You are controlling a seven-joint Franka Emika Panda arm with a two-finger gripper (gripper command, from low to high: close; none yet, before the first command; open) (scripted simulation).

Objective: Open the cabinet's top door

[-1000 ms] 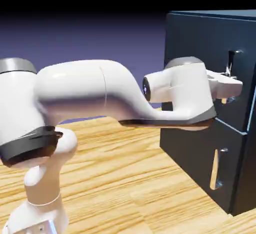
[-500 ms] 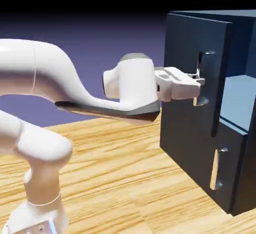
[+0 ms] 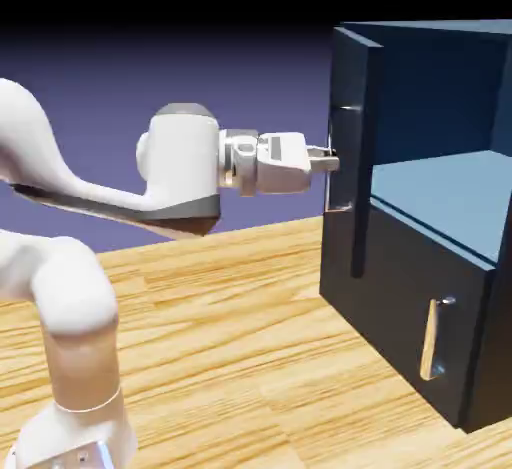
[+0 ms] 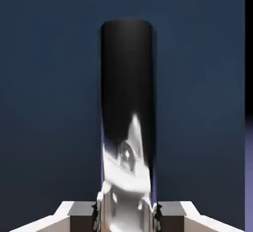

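The dark navy cabinet (image 3: 440,287) stands at the right of the exterior view. Its top door (image 3: 362,147) is swung well out and shows almost edge-on, so the inside shelf (image 3: 440,185) is bare to view. My gripper (image 3: 328,164) reaches level from the left and is shut on the door's vertical silver handle (image 3: 342,157). In the hand view the handle (image 4: 127,102) rises as a thick dark, mirror-like bar, pinched low down by my gripper (image 4: 126,215), with the navy door panel (image 4: 49,77) filling the background.
The shorter lower panel (image 3: 415,317) is closed, with its short silver handle (image 3: 434,339) facing out. The cabinet rests on a wooden table (image 3: 230,347). My white arm (image 3: 70,297) rises at the exterior view's left.
The hand has pulled back to the left while holding the handle, and the top door has swung from nearly closed to wide open. The arm has folded back toward its base.
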